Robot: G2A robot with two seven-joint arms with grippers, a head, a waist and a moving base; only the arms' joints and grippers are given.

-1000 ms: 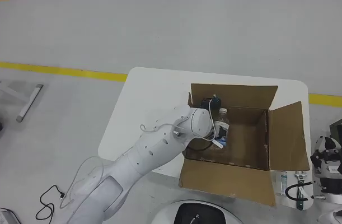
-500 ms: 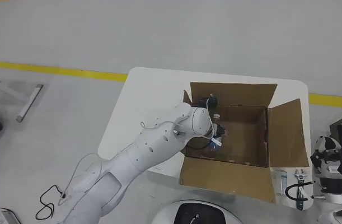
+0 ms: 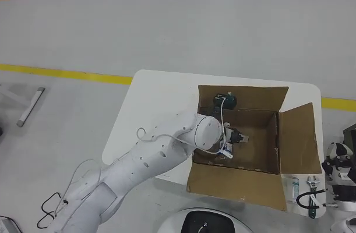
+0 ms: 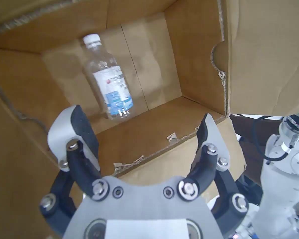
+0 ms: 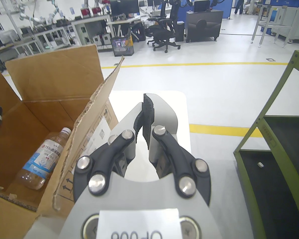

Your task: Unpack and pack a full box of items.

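Bright, even light comes from above. Inside the box (image 4: pixel 194 50) it is a bit darker, with soft shade. The bottle (image 4: pixel 109 85) has small shiny spots. Lines bend at the wrist views' edges.

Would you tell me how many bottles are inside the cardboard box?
1. The clear plastic bottle lies on the floor of the cardboard box, in front of the open left gripper. Others may be hidden beneath the arm.
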